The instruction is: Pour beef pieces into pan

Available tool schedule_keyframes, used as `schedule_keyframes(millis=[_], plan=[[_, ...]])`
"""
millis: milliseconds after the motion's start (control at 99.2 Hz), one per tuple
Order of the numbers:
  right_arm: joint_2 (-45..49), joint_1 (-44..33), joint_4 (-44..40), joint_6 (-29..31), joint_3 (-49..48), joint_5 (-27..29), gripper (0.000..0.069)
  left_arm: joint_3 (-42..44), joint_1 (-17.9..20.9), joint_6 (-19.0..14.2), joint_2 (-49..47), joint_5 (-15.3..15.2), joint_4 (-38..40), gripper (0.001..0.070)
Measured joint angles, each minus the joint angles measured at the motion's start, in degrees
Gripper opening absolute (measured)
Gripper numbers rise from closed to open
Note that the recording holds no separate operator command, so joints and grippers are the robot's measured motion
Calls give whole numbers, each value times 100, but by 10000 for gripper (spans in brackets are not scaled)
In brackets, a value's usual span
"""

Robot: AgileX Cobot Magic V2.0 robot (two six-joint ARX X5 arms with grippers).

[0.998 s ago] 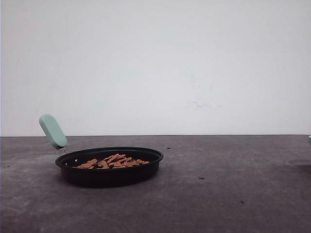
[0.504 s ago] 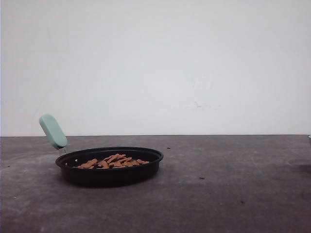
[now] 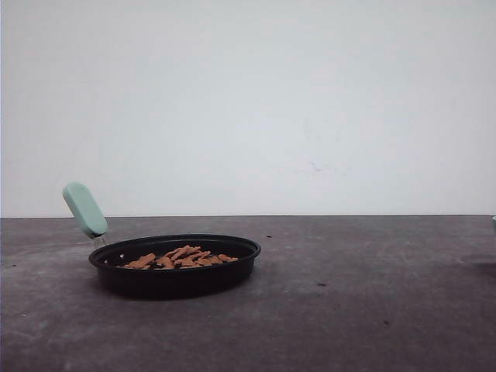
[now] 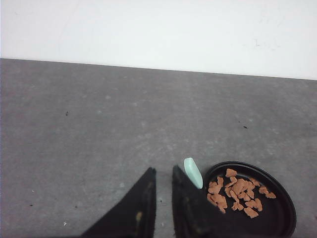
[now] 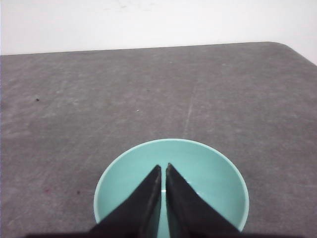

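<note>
Grey table (image 3: 349, 310) carries the black pan (image 3: 174, 275), beef pieces (image 3: 182, 258) heaped inside, handle toward ten o'clock. Pouring looks finished; retreat too. Teal bowl (image 5: 208, 171) sits emptied beneath the right gripper (image 5: 163, 168), jaws nearly together; left gripper (image 4: 163, 171) more open, holding nothing.

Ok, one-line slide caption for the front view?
Beef pieces lie in the black pan, mint handle raised, on the grey table.

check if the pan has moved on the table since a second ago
No. In the front view the pan sits at the same spot against the table's back edge, its mint-green handle at the same angle, the beef pieces inside unchanged.
</note>
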Motion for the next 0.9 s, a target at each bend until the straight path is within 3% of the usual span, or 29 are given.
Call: schedule_keyframes(millis=[897], plan=[[2,-7,11,-4,0,2,14,0,0,87,0,-9,4,32]])
